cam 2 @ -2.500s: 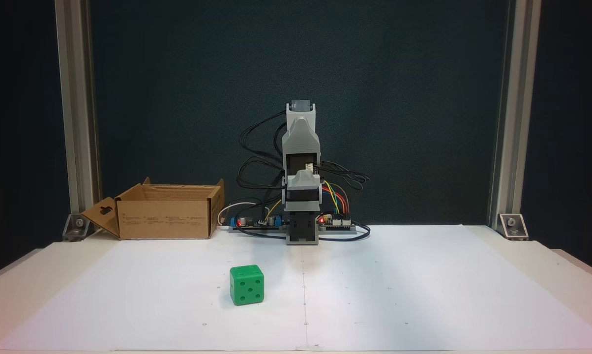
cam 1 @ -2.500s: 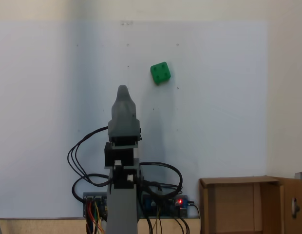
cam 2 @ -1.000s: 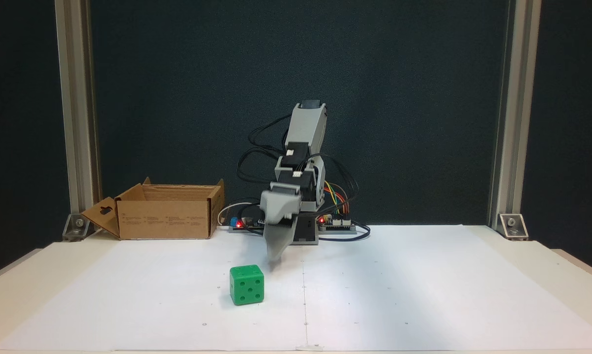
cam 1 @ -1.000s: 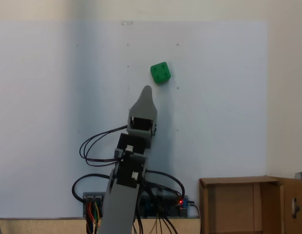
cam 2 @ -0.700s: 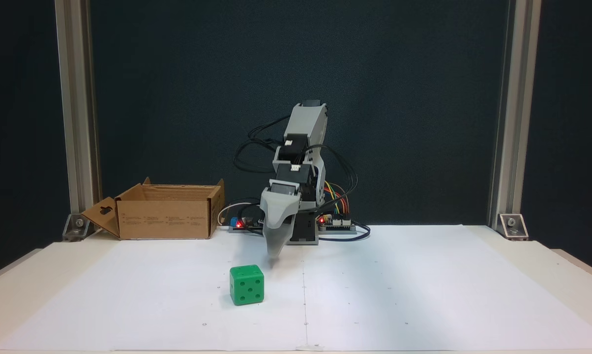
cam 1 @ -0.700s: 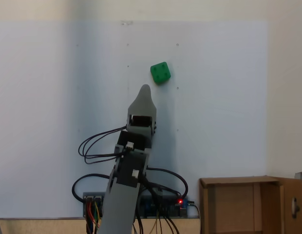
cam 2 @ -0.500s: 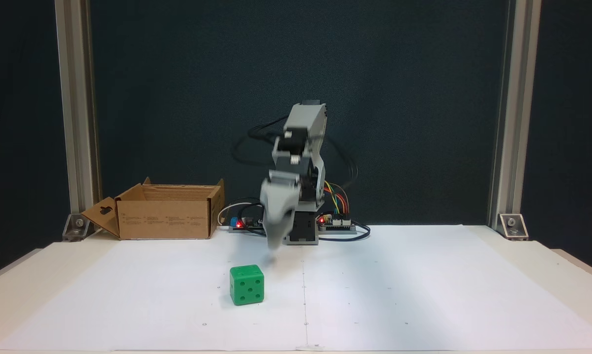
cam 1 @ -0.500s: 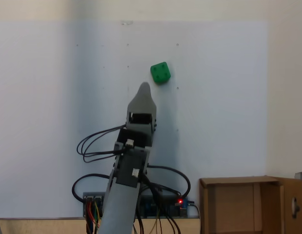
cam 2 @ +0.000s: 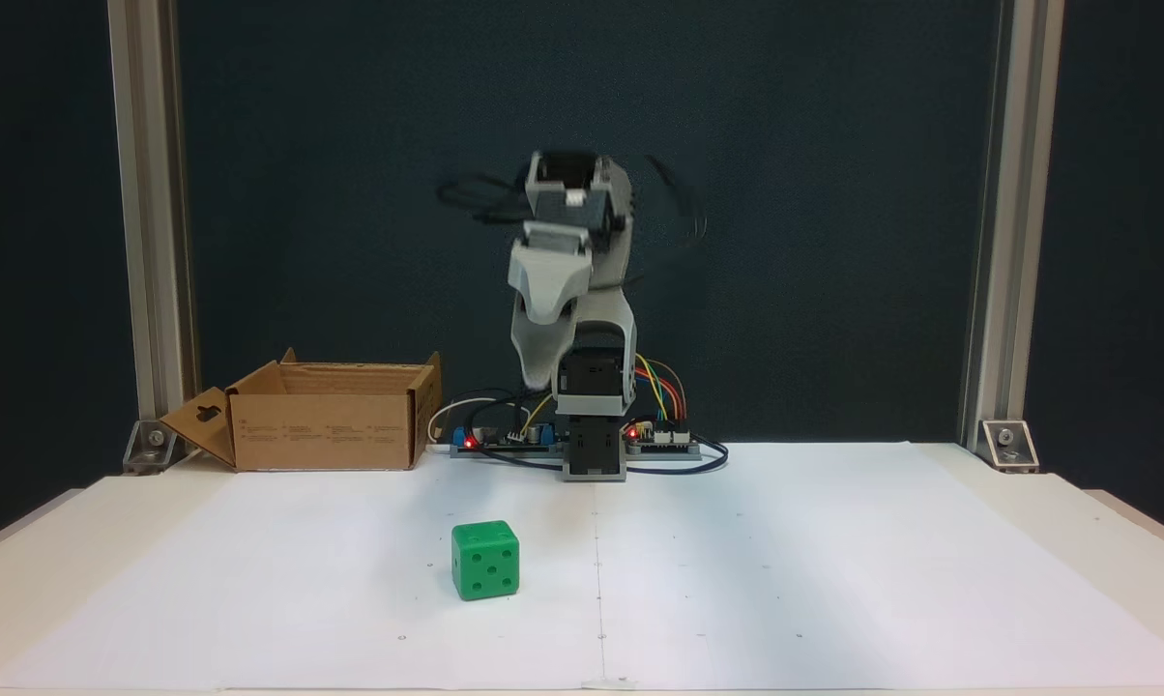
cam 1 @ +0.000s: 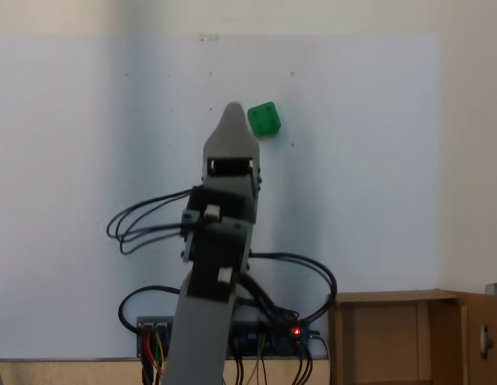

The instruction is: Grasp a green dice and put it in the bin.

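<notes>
While fingers [cam 2: 534, 379] hang high | green dice [cam 2: 485, 561] on paper [cam 2: 785, 580]

Soft even light, dark backdrop, motion-blurred cables [cam 2: 674, 198], faint bluish shadows.

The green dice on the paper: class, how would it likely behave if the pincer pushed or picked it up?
The green dice looks rigid, so probably won't deform. Resting on a flat face, it likely slides rather than rolls. Its rounded edges might let it slip from a poor grip.
</notes>
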You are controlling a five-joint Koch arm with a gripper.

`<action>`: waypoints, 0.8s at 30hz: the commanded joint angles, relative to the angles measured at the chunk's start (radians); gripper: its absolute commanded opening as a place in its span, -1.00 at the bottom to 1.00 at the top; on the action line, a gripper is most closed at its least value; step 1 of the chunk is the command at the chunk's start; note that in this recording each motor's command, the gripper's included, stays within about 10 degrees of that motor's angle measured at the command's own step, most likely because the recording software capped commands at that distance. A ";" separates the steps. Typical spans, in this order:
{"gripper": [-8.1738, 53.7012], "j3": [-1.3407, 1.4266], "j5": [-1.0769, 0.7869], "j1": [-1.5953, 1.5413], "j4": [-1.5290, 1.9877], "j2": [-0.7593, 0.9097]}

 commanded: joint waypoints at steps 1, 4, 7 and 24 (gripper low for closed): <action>0.69 -0.133 -0.061 -0.012 0.162 -0.075; 0.70 -0.201 -0.094 -0.012 0.308 -0.137; 0.70 -0.201 -0.135 -0.009 0.344 -0.164; 0.71 -0.262 -0.356 0.044 0.351 -0.264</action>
